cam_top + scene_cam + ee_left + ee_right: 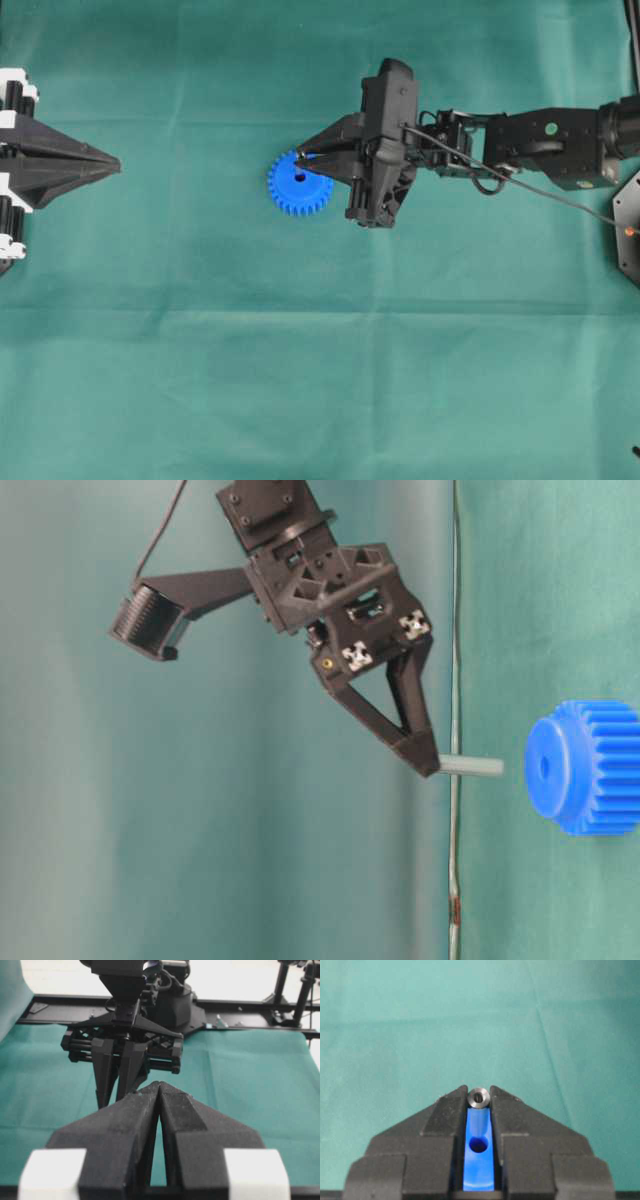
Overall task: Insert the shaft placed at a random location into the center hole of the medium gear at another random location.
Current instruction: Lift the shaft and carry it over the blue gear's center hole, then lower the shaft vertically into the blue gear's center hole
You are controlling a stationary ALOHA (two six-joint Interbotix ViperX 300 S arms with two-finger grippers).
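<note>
hovering over the medium gear (300, 183) in the overhead view, the right gripper (303, 157) is reaching in from the right, its fingertips lying across the gear's upper edge while the center hole (300, 180) is showing dark just below them; the left gripper (112, 163) is sitting well apart at the left edge, jaws together and holding nothing, so the right arm is by far the nearer.

at table level, turned on its side, the right gripper is pinching the shaft (470, 767) by one end, the pin's long axis pointing toward the gear's face and lining up close to the hole, with a clear gap between the free tip and the hub.

from the left wrist, the closed left fingers (125, 1125) are filling the foreground, the other arm hanging beyond.

from the right wrist, the shaft's round end (479, 1097) is showing clamped between the pads, with blue plastic and the hole (478, 1144) appearing beneath, slightly off the pin's line.
</note>
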